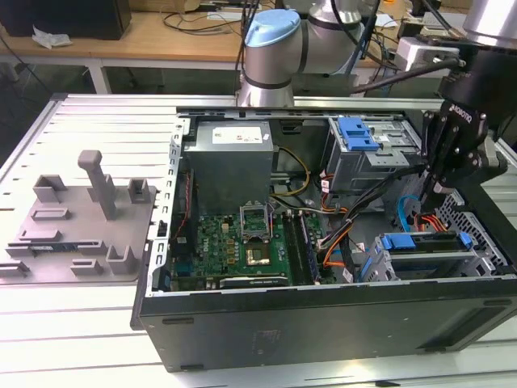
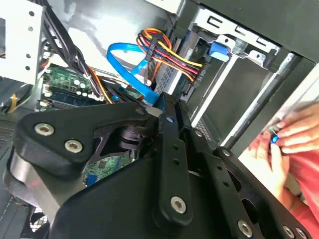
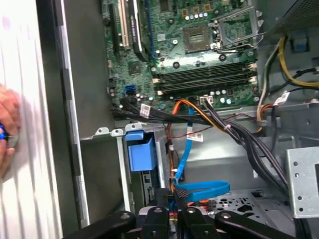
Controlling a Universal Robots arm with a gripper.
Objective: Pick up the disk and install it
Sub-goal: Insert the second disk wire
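I've got the gripper point(image 1: 440, 190) hanging over the open PC case point(image 1: 323, 323) at the exterior view's right, fingers close together, gripping a blue cable. The disk point(image 1: 424, 242) sits seated in the near-right bay just below. Farther back, the power supply point(image 1: 230, 166) has a white sticker, unreadable.

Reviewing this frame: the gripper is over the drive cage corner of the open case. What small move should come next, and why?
Probably a short, slow descent toward the disk. The gripper hangs just above the cage where the disk lies, apart from it. A blue cable is held in the fingers, so I'd guide it along.
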